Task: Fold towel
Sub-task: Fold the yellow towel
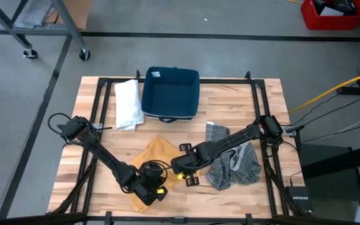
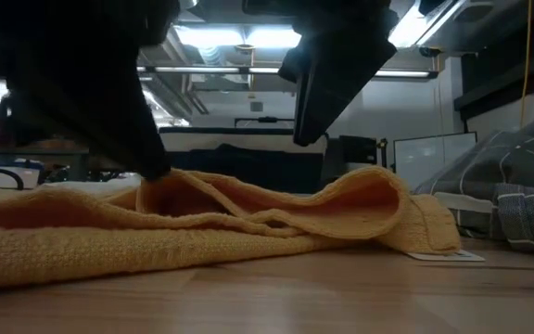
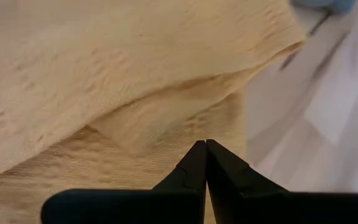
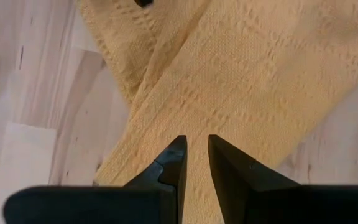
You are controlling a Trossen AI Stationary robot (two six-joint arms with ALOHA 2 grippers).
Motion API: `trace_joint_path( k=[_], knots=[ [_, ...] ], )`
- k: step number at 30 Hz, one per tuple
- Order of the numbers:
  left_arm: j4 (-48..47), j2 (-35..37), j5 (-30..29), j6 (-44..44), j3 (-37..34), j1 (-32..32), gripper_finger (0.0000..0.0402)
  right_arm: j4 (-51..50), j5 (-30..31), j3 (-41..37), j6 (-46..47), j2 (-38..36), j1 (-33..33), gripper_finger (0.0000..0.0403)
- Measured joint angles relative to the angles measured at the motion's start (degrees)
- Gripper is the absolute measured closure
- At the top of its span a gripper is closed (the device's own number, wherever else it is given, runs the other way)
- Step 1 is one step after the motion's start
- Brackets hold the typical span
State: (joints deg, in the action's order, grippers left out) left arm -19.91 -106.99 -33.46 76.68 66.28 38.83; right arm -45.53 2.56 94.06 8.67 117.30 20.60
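A yellow towel (image 1: 152,155) lies rumpled on the wooden table near its front edge, with folds and a turned-over flap (image 3: 142,124). My left gripper (image 1: 155,187) is shut, and its tips (image 3: 205,146) are down at the towel's near part. My right gripper (image 1: 175,167) hovers over the towel's right part (image 4: 247,74). Its fingers (image 4: 194,155) stand a little apart with nothing between them. In the low view it hangs clear above the towel (image 2: 248,223). My left gripper comes slanting down from the table's left and near side. Its shut fingertips (image 2: 154,167) meet a raised ridge of the towel (image 2: 170,181), beside the edge of the turned-over flap. Whether any cloth is caught between the tips, I cannot tell. The towel rests on the table.
A heap of grey striped towels (image 1: 233,164) lies just right of the yellow one. A folded white towel (image 1: 128,104) and a blue bin (image 1: 170,94) sit at the far side. Black frame rails run along the table's edges.
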Motion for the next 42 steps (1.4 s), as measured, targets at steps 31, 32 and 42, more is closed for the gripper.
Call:
trace_joint_path(
  k=[31,32,42],
  knots=[
    [9.0,-0.8,3.6,-20.8,0.0,-0.1,0.0297,0.5,0.0,0.0,-1.5,0.0,0.0,0.0331],
    [8.8,-0.7,3.7,-21.8,0.0,-0.1,0.0302,0.5,0.0,0.0,-1.5,0.0,0.0,0.0331],
    [8.4,-0.3,4.3,-23.5,0.0,-0.6,0.0313,-3.0,-1.1,0.5,-1.6,0.0,0.0,0.0331]
  ],
)
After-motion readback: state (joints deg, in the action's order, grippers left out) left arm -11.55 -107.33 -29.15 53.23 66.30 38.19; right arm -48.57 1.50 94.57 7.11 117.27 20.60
